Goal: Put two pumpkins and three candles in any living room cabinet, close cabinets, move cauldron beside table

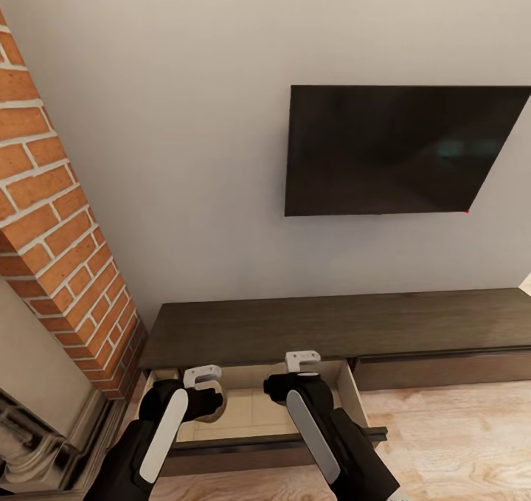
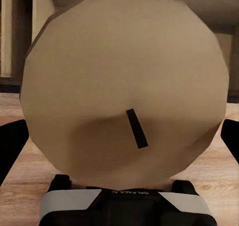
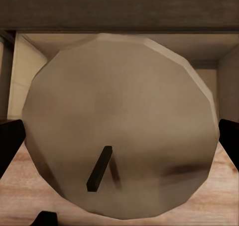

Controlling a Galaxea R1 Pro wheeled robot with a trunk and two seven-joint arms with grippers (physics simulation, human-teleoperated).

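Note:
The cabinet (image 1: 332, 325) is a long low dark-brown unit under the wall. Its left drawer (image 1: 251, 409) stands pulled out, showing a pale wood inside. My left gripper (image 1: 205, 396) hangs over the drawer's left part, shut on a candle (image 2: 119, 76), a tan disc with a short black wick; a sliver of that candle (image 1: 218, 410) shows in the head view. Over the drawer's right part, my right gripper (image 1: 295, 384) is shut on another candle (image 3: 124, 116), with the drawer's inside behind it. The pumpkins and the cauldron are out of view.
A red brick chimney (image 1: 51, 213) and an ornate fireplace surround (image 1: 29, 427) stand close on the left. A black TV (image 1: 398, 150) hangs above the unit. The neighbouring drawer front (image 1: 442, 370) is closed. Pale wood floor (image 1: 457, 434) lies at the right.

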